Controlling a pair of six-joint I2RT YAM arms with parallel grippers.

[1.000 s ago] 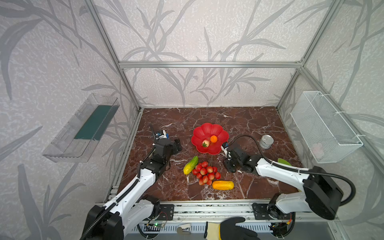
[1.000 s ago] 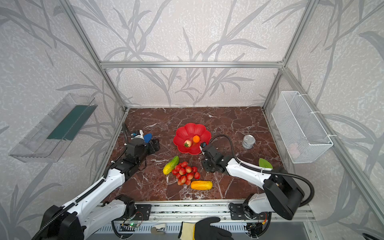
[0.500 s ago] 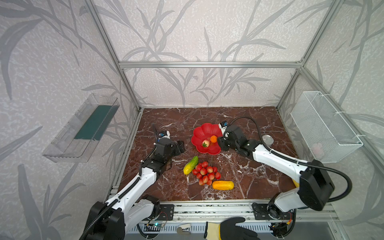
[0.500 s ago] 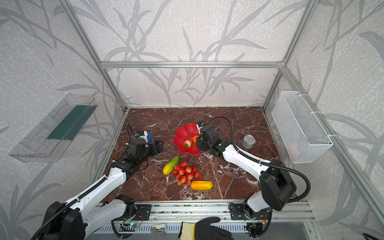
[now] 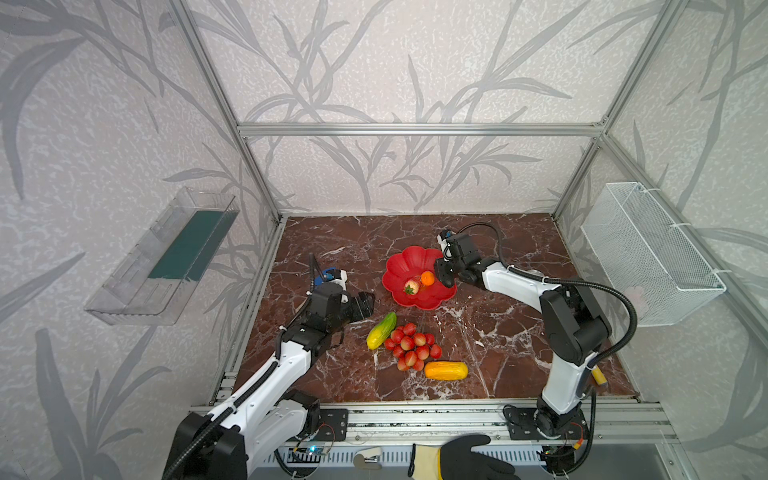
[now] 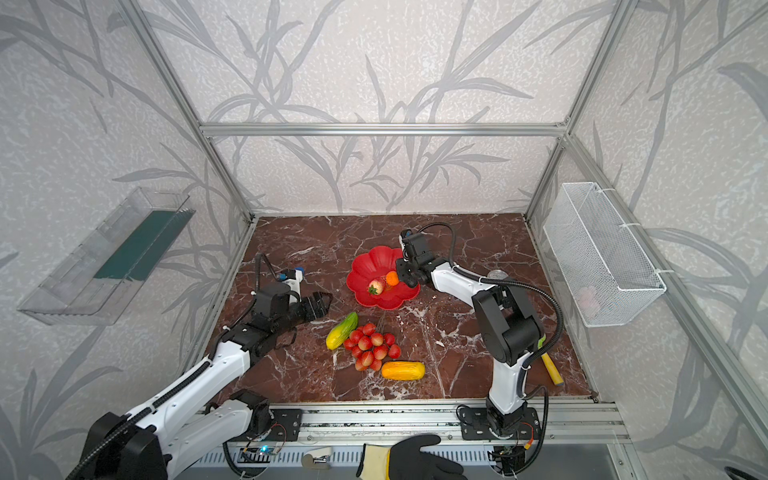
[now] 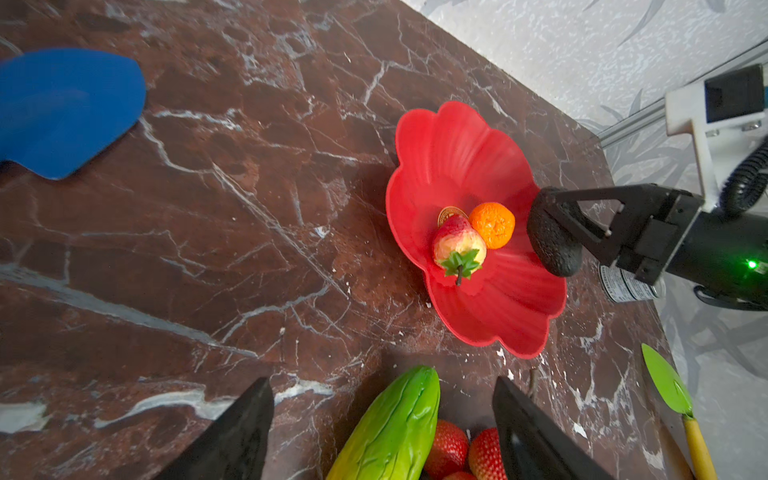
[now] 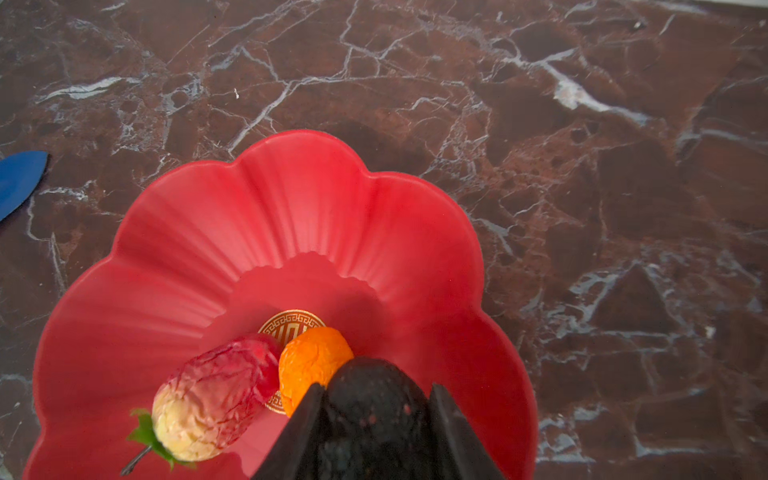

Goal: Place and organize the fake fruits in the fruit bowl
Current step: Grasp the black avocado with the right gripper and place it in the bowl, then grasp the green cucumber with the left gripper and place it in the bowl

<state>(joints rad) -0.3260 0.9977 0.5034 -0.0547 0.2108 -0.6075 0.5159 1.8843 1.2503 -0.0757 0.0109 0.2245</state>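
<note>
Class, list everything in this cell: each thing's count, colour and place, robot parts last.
table: one, red-brown marble.
fruit bowl: one, red, mid-table.
strawberry: one, red-cream, in bowl.
small orange: one, orange, in bowl.
avocado: one, dark, gripped above bowl.
green-yellow oblong: one, beside grapes.
grape bunch: one, red, before bowl.
yellow-orange oblong: one, nearest front.
tin can: one, silver, behind right arm.
tool: one, yellow-handled, green-bladed, right edge.
blue flat piece: one, on table.
wire basket: one, white, right wall.
clear tray: one, transparent, left wall.
gloved hand: one, black-yellow, front edge.
left gripper: one, black, open, near green-yellow oblong.
right gripper: one, black, shut on avocado.
</note>
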